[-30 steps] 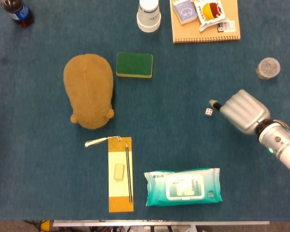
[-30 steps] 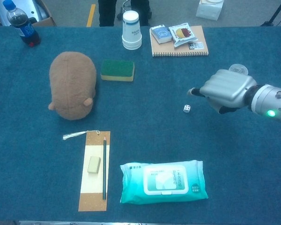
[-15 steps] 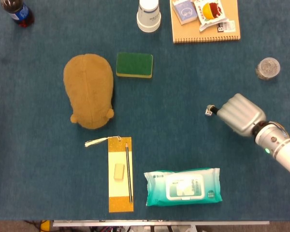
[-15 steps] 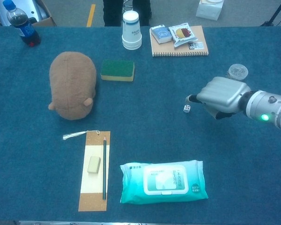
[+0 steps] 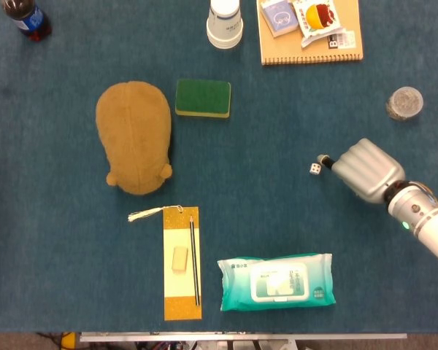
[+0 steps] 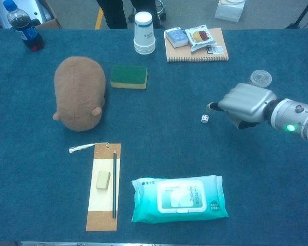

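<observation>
The right hand [image 5: 365,169] is seen low over the blue table [image 5: 277,219], its fingers curled in toward the palm with nothing held and one dark fingertip [image 5: 323,158] stretched out ahead. A small white die [image 5: 315,168] lies on the cloth just beside that fingertip; whether the two touch cannot be told. Taking the die as landmark, a clear plastic cup [image 5: 404,103] stands beyond the hand, well apart from the die. A pack of wet wipes [image 5: 276,281] lies nearer the robot than the die. A green sponge [image 5: 203,98] and a brown plush toy [image 5: 134,135] lie far off on the die's other side. Of the left hand only a fingertip is shown, at the left edge of the head view.
</observation>
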### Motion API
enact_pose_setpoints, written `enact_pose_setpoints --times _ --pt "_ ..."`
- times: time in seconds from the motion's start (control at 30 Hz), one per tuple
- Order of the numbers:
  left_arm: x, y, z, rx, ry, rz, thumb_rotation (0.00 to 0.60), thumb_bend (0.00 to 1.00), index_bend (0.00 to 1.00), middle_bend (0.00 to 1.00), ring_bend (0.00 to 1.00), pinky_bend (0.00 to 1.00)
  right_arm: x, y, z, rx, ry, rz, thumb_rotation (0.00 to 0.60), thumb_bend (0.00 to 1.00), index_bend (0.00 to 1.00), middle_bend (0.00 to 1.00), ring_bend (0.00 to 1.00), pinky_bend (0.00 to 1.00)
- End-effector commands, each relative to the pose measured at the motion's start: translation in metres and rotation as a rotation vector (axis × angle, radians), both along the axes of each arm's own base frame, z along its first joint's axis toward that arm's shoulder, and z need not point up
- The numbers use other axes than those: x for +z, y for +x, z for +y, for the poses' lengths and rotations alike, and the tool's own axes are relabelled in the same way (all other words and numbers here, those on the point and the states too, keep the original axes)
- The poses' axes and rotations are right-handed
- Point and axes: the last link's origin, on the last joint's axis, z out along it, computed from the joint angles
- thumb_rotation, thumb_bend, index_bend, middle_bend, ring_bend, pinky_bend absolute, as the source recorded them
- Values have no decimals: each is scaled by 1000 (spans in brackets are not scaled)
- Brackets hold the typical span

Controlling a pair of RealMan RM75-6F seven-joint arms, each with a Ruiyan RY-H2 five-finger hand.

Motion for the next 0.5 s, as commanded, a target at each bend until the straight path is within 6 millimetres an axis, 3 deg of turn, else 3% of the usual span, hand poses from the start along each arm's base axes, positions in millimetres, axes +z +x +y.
enact_pose_setpoints --times 0.03,0.5 --pt "0 0 0 1 0 -1 600 226 0 0 0 247 0 -1 0 -5 0 4 600 1000 191 881 884 1000" --pt "-1 -3 0 8 1 -18 600 226 0 0 0 247 -7 -4 0 -19 15 -8 600 1000 191 881 883 1000"
